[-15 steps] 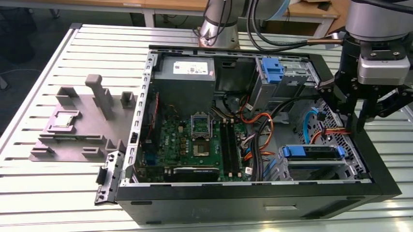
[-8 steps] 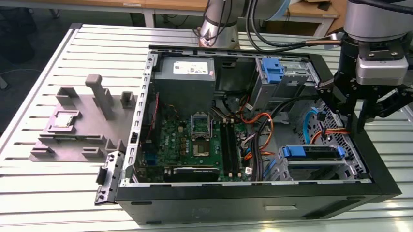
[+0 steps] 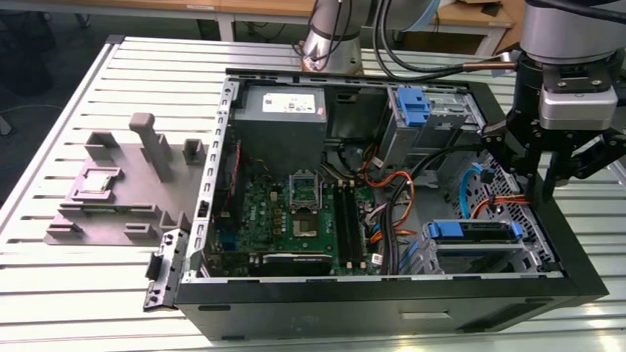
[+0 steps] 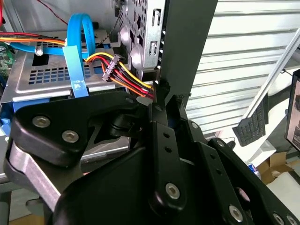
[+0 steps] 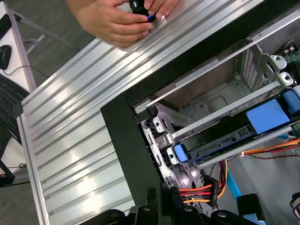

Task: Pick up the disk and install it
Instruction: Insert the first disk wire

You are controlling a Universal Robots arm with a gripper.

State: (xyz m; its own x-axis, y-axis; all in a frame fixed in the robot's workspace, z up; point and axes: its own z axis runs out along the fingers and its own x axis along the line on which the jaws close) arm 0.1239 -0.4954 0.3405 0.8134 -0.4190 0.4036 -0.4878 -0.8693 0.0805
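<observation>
Exterior view: an open black computer case [image 3: 391, 304] lay on its side on a slatted metal table [image 3: 78, 293]. Inside were a green motherboard [image 3: 284, 220], a grey power supply box [image 3: 281, 110] with a white sticker, and an upright blue latch [image 3: 415, 106] on the drive cage at the far side. The gripper [image 3: 541, 192] hung over the case edge on the exterior view's right, its black linkage lowered into the bay area. Whether its fingers were parted or closed, and whether they held anything, could not be told. The disk [image 3: 474, 236], with a blue rail on its near end, sat in the drive cage at the case's near corner on the exterior view's right, just below and beside the gripper. A grey fixture block [image 3: 117, 194] stood on the table, on the exterior view's left of the case.

Second wrist view: the black gripper linkage occupied the foreground. Behind it lay a perforated metal drive tray [image 4: 51, 75], crossed by a blue data cable [image 4: 77, 42]. A bundle of red, yellow and black power wires [image 4: 126, 75] ran to a connector near the linkage.

First wrist view: the case wall [image 5: 136, 150] met the slatted table. A blue-railed unit [image 5: 262, 119] sat in the cage. A person's hand [image 5: 117, 21] rested on the table, holding a small dark object.
</observation>
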